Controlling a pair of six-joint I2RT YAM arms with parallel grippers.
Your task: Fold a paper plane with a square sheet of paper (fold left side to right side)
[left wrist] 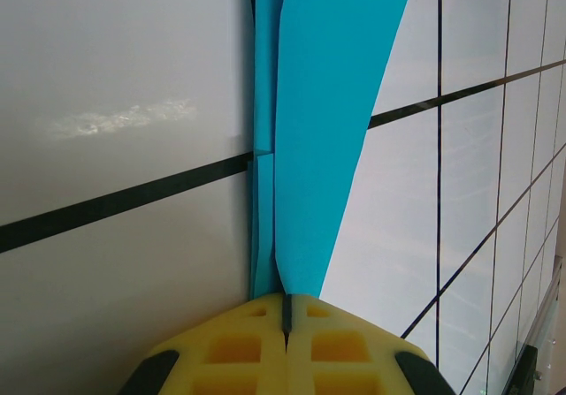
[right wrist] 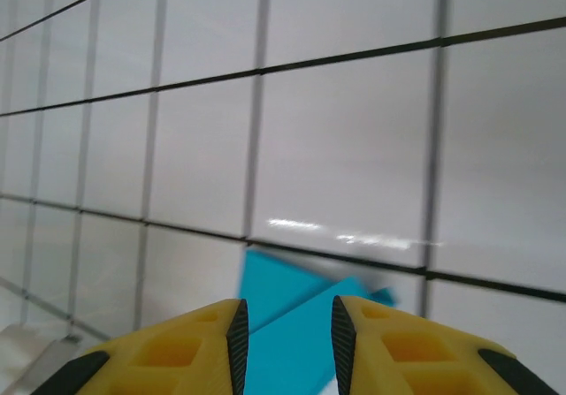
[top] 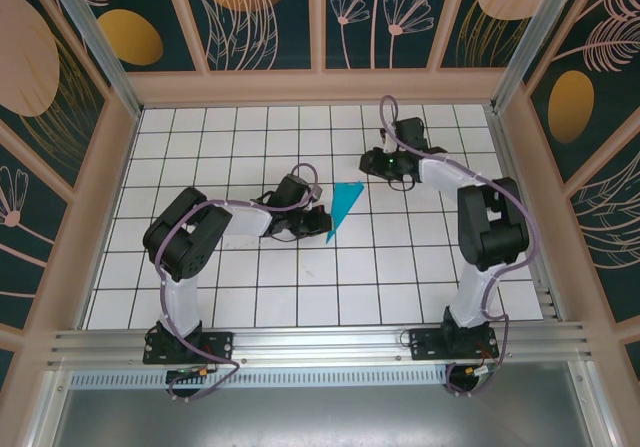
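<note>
At table (top: 200, 297) centre sits paper plane (top: 345, 205); left claw (left wrist: 286, 311) closed, seemingly pinching its narrow tip; right claw (right wrist: 287, 324) part-open, empty, above wide end. Risk: tugging tip tears paper or opens creases.

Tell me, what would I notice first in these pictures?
The bright teal paper plane jumps out, right in the middle of the white tiled table. The left gripper, with its yellow fingers, is pinched shut on the plane's narrow end. The right gripper hovers open close to the wide end.
</note>
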